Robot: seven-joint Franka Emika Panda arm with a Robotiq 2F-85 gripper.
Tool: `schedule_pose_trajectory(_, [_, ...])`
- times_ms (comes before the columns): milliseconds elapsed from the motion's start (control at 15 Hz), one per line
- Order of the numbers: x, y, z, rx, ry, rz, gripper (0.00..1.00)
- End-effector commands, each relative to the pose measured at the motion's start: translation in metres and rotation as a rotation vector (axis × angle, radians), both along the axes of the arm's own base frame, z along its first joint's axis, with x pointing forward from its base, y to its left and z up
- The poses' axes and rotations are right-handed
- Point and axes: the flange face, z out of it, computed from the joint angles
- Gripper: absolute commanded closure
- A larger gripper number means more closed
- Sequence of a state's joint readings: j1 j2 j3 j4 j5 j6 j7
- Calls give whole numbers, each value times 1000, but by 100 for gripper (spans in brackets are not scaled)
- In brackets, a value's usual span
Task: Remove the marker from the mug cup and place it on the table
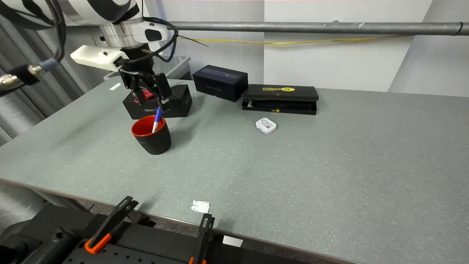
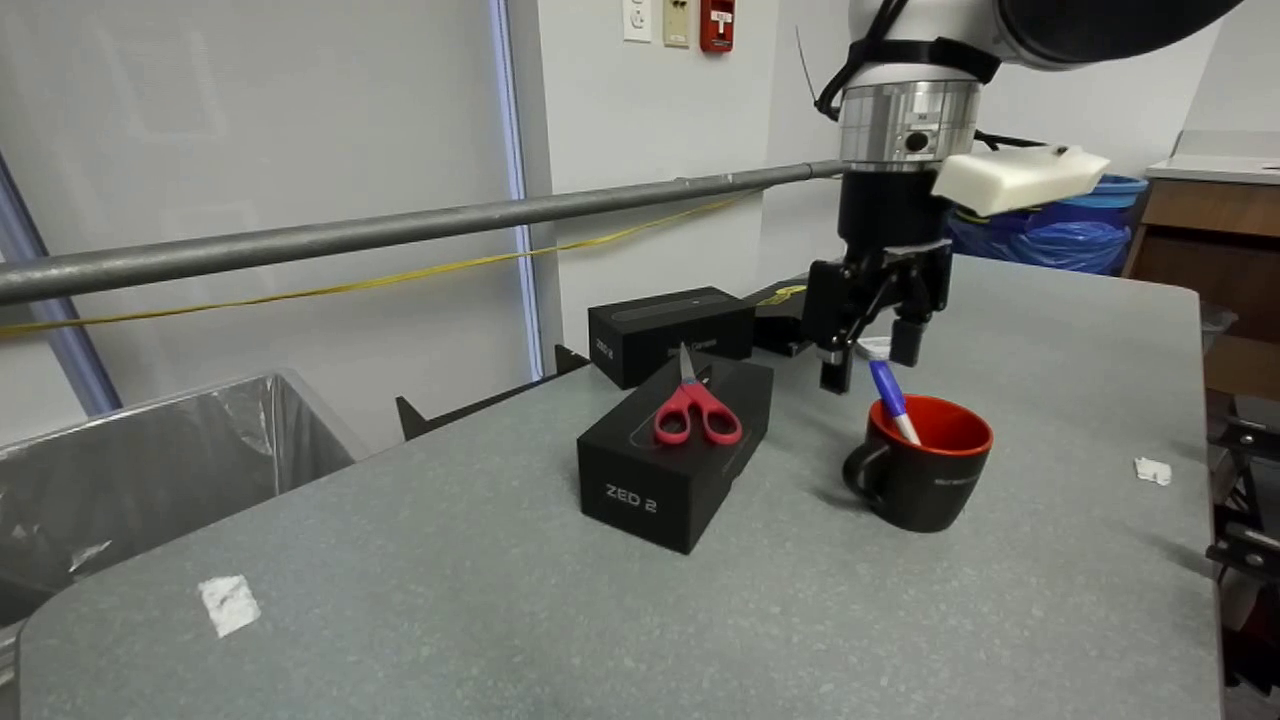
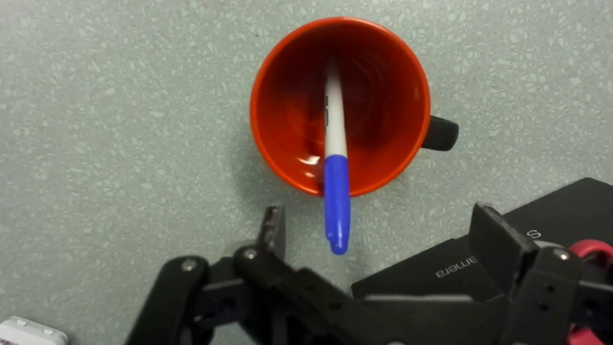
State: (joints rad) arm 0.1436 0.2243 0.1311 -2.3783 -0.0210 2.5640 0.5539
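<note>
Slim blue-capped white marker [image 3: 336, 158] leans inside the round black, red-lined mug [image 2: 915, 495], its cap propped beyond the rim, which should give you something to grasp. Your jaws stand wide apart, holding nothing, higher than the mug's rim, presumably to straddle that cap.

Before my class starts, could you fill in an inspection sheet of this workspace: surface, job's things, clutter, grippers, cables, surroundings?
Surface: speckled grey-green table, white scraps on it.
Job's things: marker leans inside upright mug cup, blue cap past the rim.
Clutter: red scissors on a ZED 2 box; more black boxes, white case.
Grippers: one gripper, open, near the cap, holding nothing.
Cables: black cables at the arm.
Surroundings: metal rail, yellow cord, plastic-lined bin.
</note>
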Motion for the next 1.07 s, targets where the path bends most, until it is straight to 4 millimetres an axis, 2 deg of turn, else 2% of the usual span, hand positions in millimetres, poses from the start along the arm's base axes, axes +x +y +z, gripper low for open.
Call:
schedule_pose_trajectory(0, [12, 13, -13, -41, -17, -17, 0])
schedule_pose_trajectory(400, [-2, 11, -11, -103, -21, -56, 0])
schedule_pose_trajectory(467, [-3, 8, -11, -112, -23, -68, 10])
schedule_pose_trajectory(533, [-2, 6, -10, -115, -25, -79, 28])
schedule_pose_trajectory(1000, [0, -3, -2, -95, -31, -110, 81])
